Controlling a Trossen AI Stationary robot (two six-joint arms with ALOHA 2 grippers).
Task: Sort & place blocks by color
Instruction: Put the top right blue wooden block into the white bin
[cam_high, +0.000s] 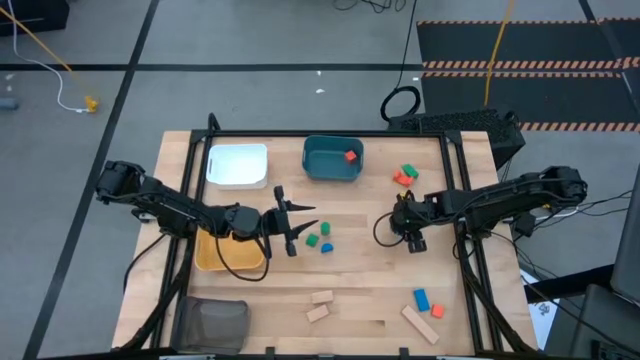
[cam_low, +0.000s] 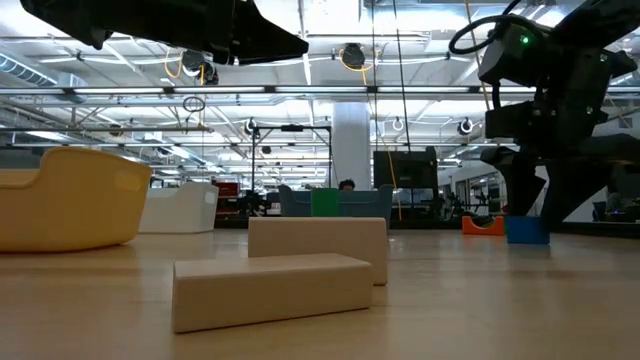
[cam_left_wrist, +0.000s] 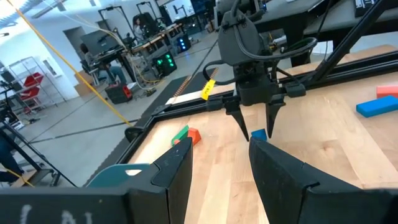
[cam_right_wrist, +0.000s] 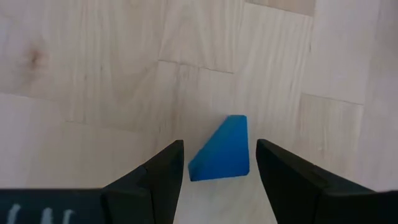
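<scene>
Tabletop (cam_right_wrist: 93, 56): blue block (cam_right_wrist: 224, 152) between open right gripper (cam_right_wrist: 217, 165) fingers

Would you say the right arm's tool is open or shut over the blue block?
Open: the right tool has both fingers spread either side of the blue block, gaps showing.

A robotics lab or workshop: open hall with exposed ceiling trusses (cam_low: 300, 95), equipment racks (cam_left_wrist: 28, 84), and floor cables (cam_high: 45, 60).

Blue triangular block (cam_right_wrist: 224, 151) hidden under the right gripper (cam_high: 414, 240) from overhead, mesh bin (cam_high: 210, 325) cut by the bottom edge, green blocks (cam_high: 318, 236) too small to tell shape
</scene>
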